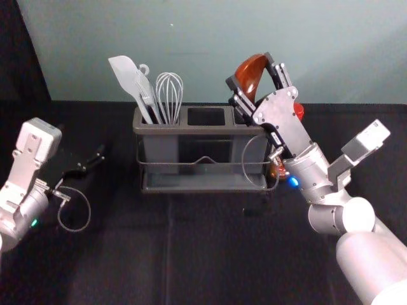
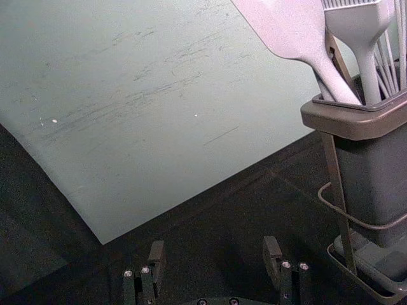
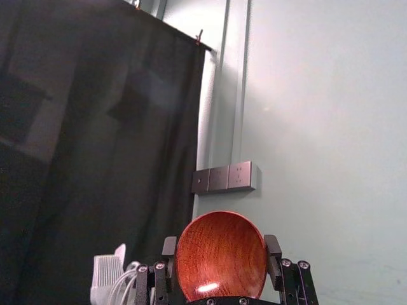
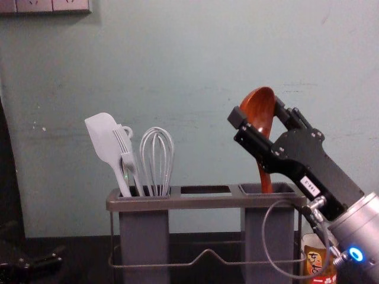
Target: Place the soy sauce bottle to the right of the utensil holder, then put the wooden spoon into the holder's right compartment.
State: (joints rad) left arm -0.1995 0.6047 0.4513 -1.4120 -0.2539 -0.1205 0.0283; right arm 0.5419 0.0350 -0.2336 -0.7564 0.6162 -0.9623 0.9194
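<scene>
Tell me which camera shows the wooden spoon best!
The chest view: it shows the wooden spoon, bowl and handle. The head view shows mostly the bowl in the right gripper; the right wrist view shows it close up.

From my head I look down on the holder [image 1: 216, 128]; my chest faces it lower, nearer. Both share its left end with my left wrist; my right, close to the spoon [image 3: 221, 254], faces curtain [image 3: 114, 159] and wall [image 3: 324, 127].
</scene>
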